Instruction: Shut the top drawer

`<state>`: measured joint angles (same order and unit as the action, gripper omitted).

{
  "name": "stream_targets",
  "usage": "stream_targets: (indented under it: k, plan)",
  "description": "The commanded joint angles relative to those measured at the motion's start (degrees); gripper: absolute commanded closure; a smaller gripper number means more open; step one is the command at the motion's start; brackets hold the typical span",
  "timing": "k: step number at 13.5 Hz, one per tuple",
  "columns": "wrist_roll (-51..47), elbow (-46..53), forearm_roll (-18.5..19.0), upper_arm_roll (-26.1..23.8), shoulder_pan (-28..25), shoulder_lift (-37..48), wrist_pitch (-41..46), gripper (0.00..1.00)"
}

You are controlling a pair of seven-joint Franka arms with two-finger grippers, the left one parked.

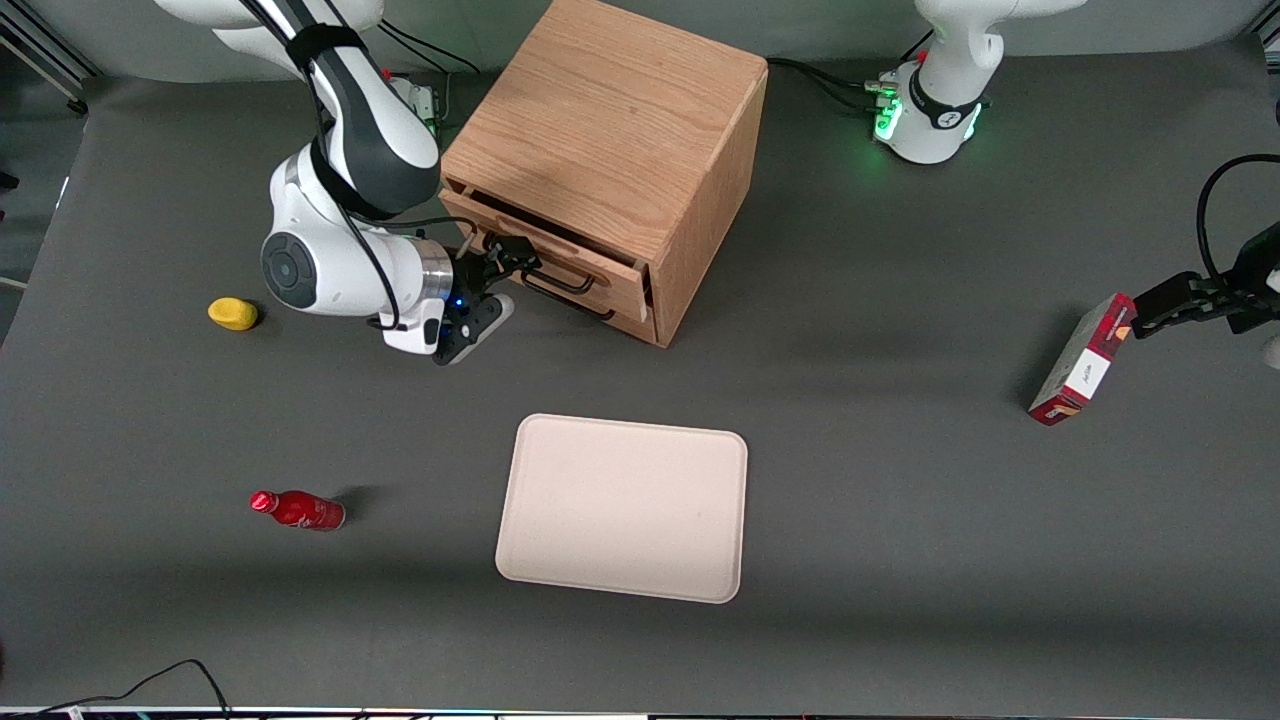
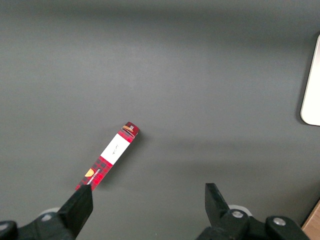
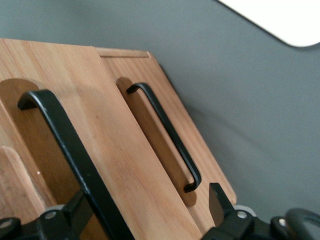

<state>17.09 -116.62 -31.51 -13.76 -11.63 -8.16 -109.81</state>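
Top drawer (image 1: 560, 262) slightly proud of cabinet (image 1: 610, 130) near the desk's far edge; gripper (image 1: 497, 262) directly before it, fingers parted astride the black handle (image 3: 70, 150), gripping nothing; push straight in.

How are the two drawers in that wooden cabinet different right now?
The top drawer stands pulled out a little, with a dark gap above its front; the lower drawer sits farther in. The gripper is at the top drawer's handle, one finger either side of it; the lower drawer's handle is untouched. Both have light oak fronts and thin black handles.
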Motion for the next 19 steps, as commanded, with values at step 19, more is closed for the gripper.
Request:
stream_targets:
  k: [19]
  plan:
    - [-42.56, 29.78, 38.08, 4.52, 2.05, 21.67, 35.37, 0.00]
